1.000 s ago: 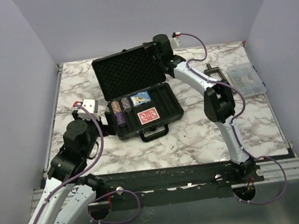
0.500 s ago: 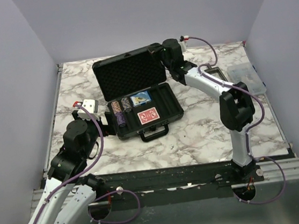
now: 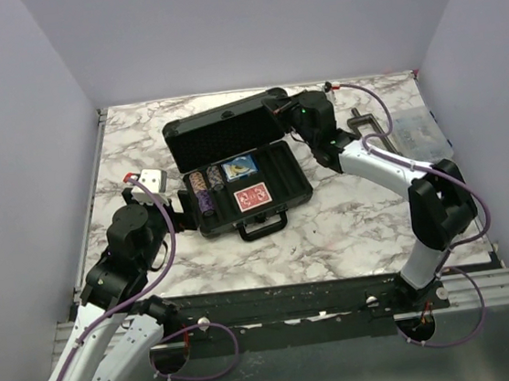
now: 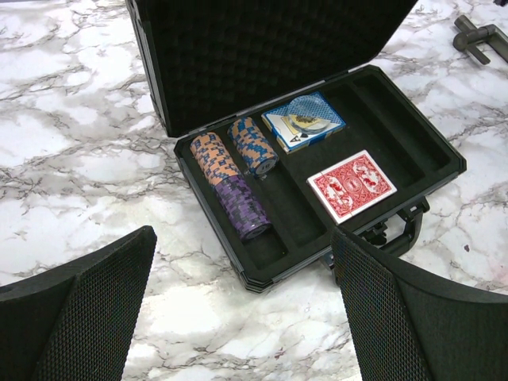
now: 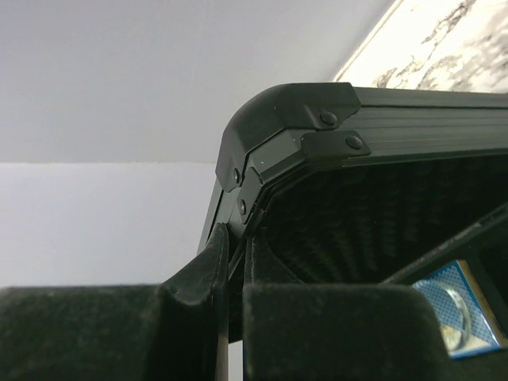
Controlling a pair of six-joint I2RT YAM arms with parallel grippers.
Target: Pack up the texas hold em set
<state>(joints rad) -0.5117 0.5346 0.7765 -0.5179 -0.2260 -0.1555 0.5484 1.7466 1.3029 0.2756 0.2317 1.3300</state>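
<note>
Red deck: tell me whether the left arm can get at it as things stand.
Probably yes. The open left gripper hovers by the case's front corner and the red deck lies uncovered in the tray; the lid, pinched by the right gripper, stands raised behind it.

Tilted lid (image 3: 221, 139) above slotted tray (image 3: 286, 164)

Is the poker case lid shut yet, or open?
Open, leaning partway over the tray. The lid shows its foam lining; chip stacks, red deck and blue deck lie exposed; the right tool pinches its corner.
</note>
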